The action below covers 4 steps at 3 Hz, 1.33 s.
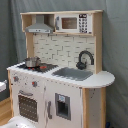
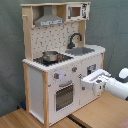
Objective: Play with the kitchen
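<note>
In the second exterior view, the kitchen (image 2: 62, 65) stands on a wooden table (image 2: 100, 112), filling the middle of it. Left to right along its worktop (image 2: 35, 62): a small pot (image 2: 50, 55) on the stove at the left end, then the grey sink (image 2: 82, 50) with the black faucet (image 2: 75, 39) behind it. Below are red knobs (image 2: 74, 69) and the oven door (image 2: 64, 95). The gripper (image 2: 86, 84) hovers just beside the front panel, right of the oven door; whether its fingers are spread or pressed together I cannot tell. The kitchen looks rigid, bulky and fairly heavy, not something to lift. Better holds are likely the small moving parts: the door handles, knobs, or the light pot.
</note>
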Tool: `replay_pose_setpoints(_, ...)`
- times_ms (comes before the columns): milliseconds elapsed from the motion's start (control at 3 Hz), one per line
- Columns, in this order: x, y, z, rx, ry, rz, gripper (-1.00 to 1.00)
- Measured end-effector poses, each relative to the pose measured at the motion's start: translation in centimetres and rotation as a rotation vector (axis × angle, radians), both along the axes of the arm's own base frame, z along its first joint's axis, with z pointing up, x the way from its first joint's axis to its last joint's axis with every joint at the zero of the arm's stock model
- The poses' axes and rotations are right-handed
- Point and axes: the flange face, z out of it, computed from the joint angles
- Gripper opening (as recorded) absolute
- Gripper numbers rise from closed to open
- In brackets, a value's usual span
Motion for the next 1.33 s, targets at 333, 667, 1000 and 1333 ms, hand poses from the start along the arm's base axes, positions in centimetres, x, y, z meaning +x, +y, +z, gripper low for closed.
replay_pose_setpoints(333, 2.5, -0.5, -0.5, -0.066, 0.033, -0.015, 1.00)
replay_pose_setpoints(667, 5.0, -0.8, -0.2, -0.081, 0.066, -0.017, 1.00)
replay_pose_setpoints(1000, 7.2, -0.7, 0.5, -0.074, 0.090, -0.005, 1.00)
replay_pose_setpoints(1333, 9.1, -0.2, 0.4, -0.068, 0.118, 0.016, 1.00)
